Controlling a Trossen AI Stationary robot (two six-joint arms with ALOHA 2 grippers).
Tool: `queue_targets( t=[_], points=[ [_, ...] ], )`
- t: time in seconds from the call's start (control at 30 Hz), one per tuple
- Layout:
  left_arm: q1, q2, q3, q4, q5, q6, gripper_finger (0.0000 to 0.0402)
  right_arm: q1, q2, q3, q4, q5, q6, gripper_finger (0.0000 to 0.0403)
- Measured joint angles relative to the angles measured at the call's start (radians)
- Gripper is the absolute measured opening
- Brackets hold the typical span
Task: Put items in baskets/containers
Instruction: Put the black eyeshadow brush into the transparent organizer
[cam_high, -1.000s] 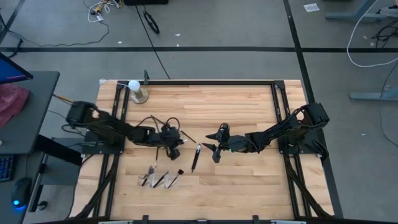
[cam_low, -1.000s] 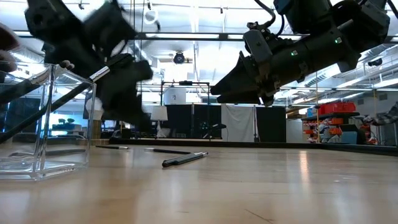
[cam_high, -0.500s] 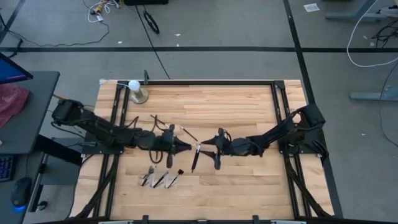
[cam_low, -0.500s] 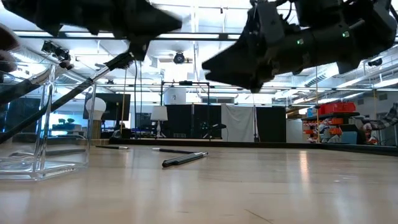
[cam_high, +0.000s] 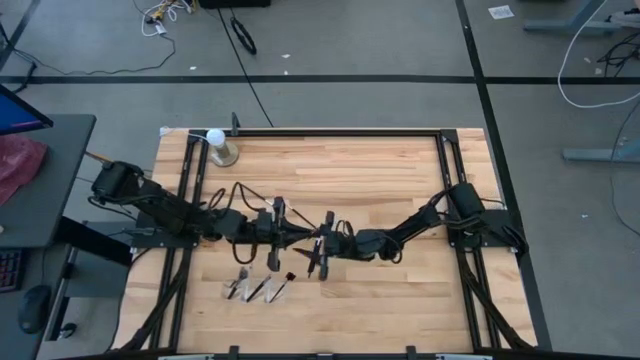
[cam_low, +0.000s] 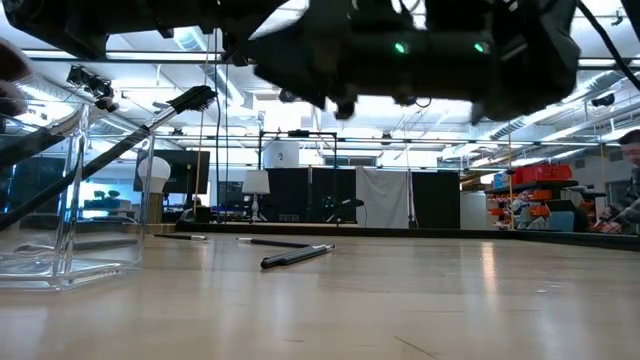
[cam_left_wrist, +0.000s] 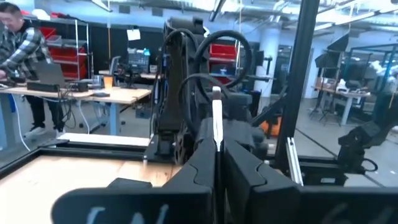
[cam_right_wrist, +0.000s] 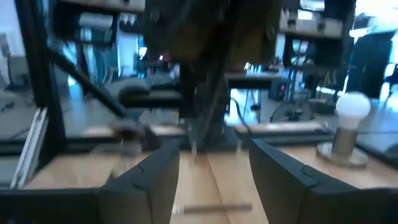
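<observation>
My left gripper (cam_high: 292, 237) is over the middle of the table, level and pointing toward the table's right, shut on a thin brush (cam_left_wrist: 216, 121). My right gripper (cam_high: 318, 248) faces it from the right, open (cam_right_wrist: 214, 155) and close in front of it; whether it touches that brush I cannot tell. The clear organizer (cam_high: 258, 289) sits near the table's near edge, and several brushes (cam_low: 150, 125) lean out of it. More brushes lie flat on the wood (cam_low: 297, 256), one below the right gripper (cam_high: 311, 267). My left gripper pinches the brush between its two shut fingers (cam_left_wrist: 202, 165). The pale shaft (cam_left_wrist: 216, 124) runs along the fingers and sticks out past their tips toward the right arm. The fingers are level, coming from the table's left, and the brush is lifted clear of the table.
A white ball on a metal stand (cam_high: 217, 146) is at the table's far left corner. Black frame rails run along the table's left (cam_high: 185, 190) and right (cam_high: 450, 180) sides. Bare wood lies on the far half and the near right. A person works at a bench beyond the table (cam_left_wrist: 25, 56).
My left gripper rose from beside the organizer, tipped level and moved toward the table's right with the brush. My right gripper reached toward the table's left until the two met over the middle. The organizer and the loose brushes stayed put.
</observation>
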Motion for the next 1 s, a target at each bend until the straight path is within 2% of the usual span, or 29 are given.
queue_targets(
  t=[0.13, 0.3, 0.43, 0.6, 0.67, 0.8, 1.0],
  points=[
    [0.000, 0.000, 0.000, 0.005, -0.003, 0.008, 0.0017, -0.003, 0.002, 0.053, 0.000, 0.064, 0.002, 0.0196],
    [0.000, -0.001, 0.000, 0.001, -0.003, 0.012, 0.0015, -0.006, -0.001, 0.069, 0.002, 0.068, 0.001, 0.0183],
    [0.000, -0.001, 0.000, 0.001, -0.003, 0.021, 0.0018, -0.003, -0.001, 0.069, -0.001, 0.066, 0.001, 0.0131],
    [-0.001, -0.001, 0.000, -0.015, -0.008, 0.025, 0.0018, 0.009, -0.001, 0.069, -0.020, 0.070, -0.006, 0.0029],
    [-0.003, -0.001, 0.000, -0.030, -0.006, 0.029, 0.0022, 0.013, -0.002, 0.069, -0.044, 0.067, -0.005, 0.0013],
    [-0.002, -0.001, 0.000, -0.072, -0.006, 0.030, 0.0051, 0.020, -0.008, 0.068, -0.121, 0.083, 0.040, 0.0018],
    [-0.002, -0.013, 0.001, -0.203, 0.007, 0.033, 0.0125, 0.024, -0.069, 0.065, -0.393, 0.085, 0.131, 0.0010]
  ],
)
